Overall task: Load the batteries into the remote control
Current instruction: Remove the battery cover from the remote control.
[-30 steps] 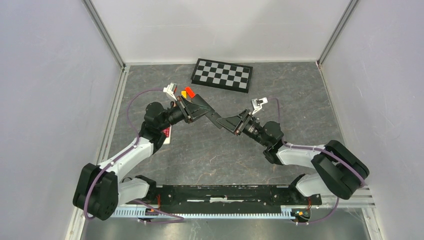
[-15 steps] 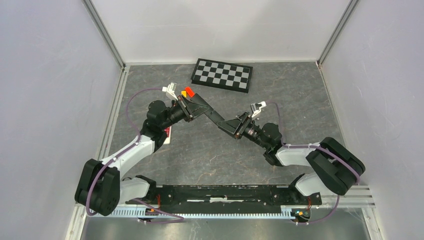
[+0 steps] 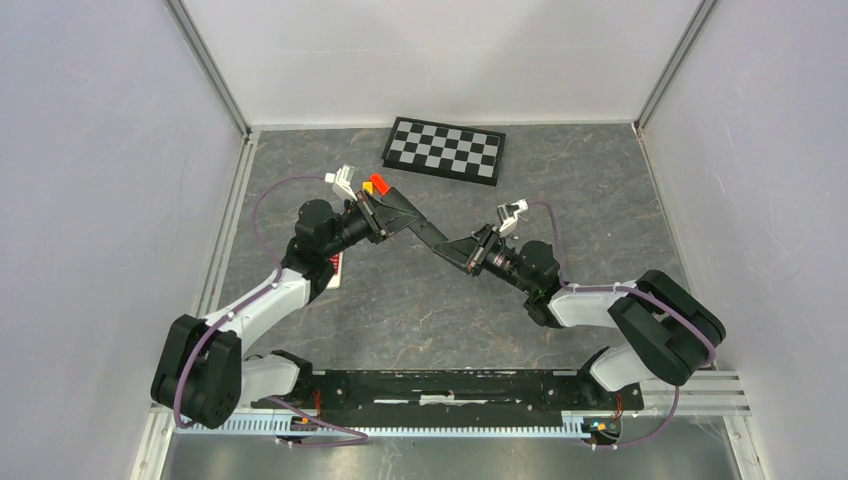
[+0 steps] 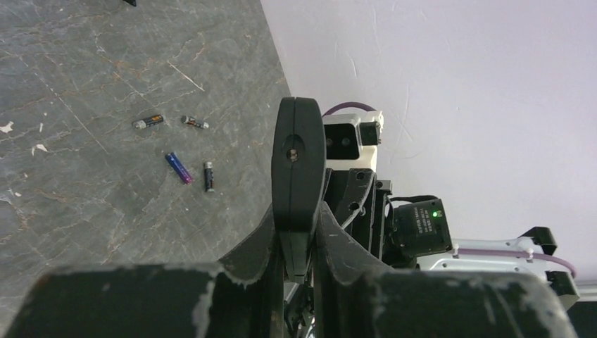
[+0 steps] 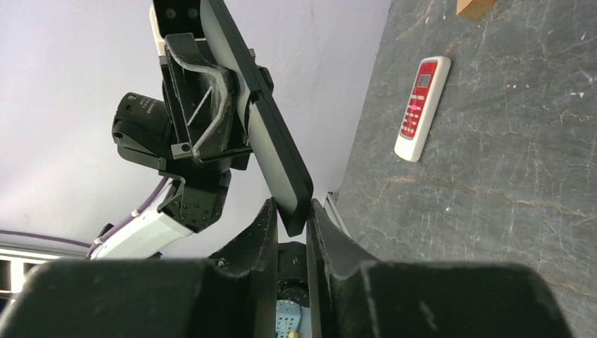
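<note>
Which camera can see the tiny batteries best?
The left wrist view: four batteries lie in plain sight on the grey table, one blue-purple. In the top view I cannot pick them out, and the right wrist view shows none.

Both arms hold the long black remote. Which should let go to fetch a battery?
Right, probably: the left gripper is clamped on the long black remote, the right gripper only pinches its tip, and the slim batteries seem nearer it.
</note>
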You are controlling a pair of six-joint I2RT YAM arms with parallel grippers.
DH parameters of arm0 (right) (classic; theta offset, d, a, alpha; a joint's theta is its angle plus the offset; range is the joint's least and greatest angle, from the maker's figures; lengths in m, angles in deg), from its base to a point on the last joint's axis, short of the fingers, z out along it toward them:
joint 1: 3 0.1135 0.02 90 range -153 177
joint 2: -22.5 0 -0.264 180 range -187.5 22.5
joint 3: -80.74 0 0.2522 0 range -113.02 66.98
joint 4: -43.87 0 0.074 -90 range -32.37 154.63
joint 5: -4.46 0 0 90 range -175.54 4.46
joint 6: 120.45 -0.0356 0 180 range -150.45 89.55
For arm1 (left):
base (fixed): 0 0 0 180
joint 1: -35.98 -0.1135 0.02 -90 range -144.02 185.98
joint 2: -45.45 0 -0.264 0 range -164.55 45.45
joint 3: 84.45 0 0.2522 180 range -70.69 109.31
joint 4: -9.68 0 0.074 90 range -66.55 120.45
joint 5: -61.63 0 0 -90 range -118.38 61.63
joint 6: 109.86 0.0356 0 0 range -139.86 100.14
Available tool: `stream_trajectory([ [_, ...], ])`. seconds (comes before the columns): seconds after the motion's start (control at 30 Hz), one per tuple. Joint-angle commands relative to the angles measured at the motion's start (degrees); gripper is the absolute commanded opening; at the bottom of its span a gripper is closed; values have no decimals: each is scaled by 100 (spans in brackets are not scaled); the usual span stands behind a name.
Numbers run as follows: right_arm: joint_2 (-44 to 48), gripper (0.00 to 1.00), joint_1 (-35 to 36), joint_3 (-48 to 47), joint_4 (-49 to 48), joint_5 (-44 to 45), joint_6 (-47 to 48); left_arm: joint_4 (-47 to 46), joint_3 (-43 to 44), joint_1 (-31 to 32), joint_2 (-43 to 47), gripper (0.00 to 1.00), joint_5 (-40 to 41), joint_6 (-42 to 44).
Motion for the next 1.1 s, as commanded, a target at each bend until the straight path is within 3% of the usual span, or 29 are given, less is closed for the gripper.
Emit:
stream_trajectory([
  [0.0, 115, 17, -44, -283, -1, -211, 147, 489, 219, -13, 146, 2, 177, 869],
  [0.3, 231, 40, -48, -306, 449, -210, 331, 755, 183, -7, 279, 2, 265, 1111],
  [0.4, 286, 36, -48, -311, 637, -114, 455, 845, 206, -13, 260, 2, 279, 1192],
  [0.7, 216, 14, -48, -398, 398, -196, 430, 866, 189, -6, 256, 2, 290, 1213],
  [0.8, 126, 1, -48, -472, 361, -183, 457, 916, 181, -13, 315, 2, 325, 1210],
  [0.97, 295, 0, -53, -374, -20, 23, 603, 1628, 242, -8, 558, 2, 806, 1504],
  [1.07, 614, 0, -56, -227, 16, 232, 855, 2347, 277, -12, 814, 2, 1570, 1701],
])
